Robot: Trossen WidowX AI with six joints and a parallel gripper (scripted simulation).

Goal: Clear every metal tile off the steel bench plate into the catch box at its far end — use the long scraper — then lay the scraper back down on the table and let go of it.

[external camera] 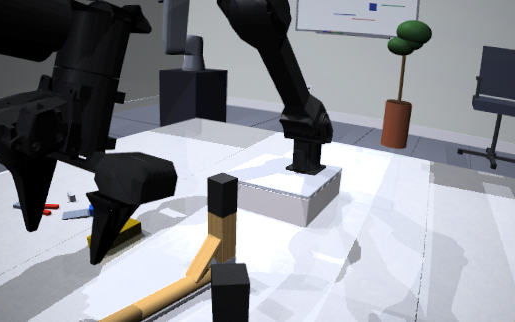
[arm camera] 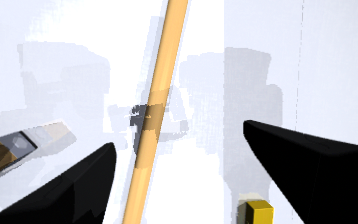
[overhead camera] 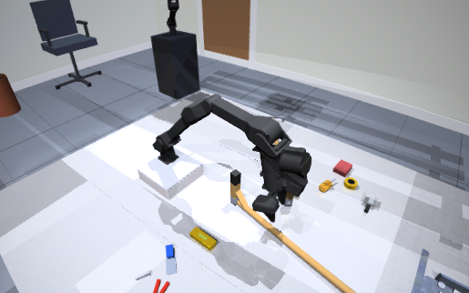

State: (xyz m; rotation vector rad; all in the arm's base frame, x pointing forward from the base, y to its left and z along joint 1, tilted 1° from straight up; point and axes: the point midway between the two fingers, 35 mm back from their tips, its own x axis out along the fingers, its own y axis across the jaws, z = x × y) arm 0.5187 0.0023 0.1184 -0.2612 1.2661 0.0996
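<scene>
A long wooden pole (overhead camera: 308, 257) (external camera: 143, 301) (arm camera: 164, 62) lies on the table, with a short upright black-capped post (overhead camera: 235, 178) (external camera: 222, 196) and a slanted brace at its end. My gripper (external camera: 63, 246) (arm camera: 180, 137) is open and empty. Its fingers are spread wide above the pole, which crosses the wrist view between them. A second black-capped post (external camera: 230, 295) stands nearer in the exterior view. A wooden part with a metal end (arm camera: 17, 145) shows at the left in the wrist view. Which tool is the scraper is unclear. The steel plate, catch box and tiles cannot be made out.
A yellow block (overhead camera: 203, 237) (external camera: 132, 231) (arm camera: 260, 212) lies beside the pole. A blue-and-grey item (overhead camera: 169, 251) and red handles (overhead camera: 158, 286) lie near the front. A red block (overhead camera: 342, 167), an orange toy (overhead camera: 325, 186) and metal parts (overhead camera: 422, 270) are at the right.
</scene>
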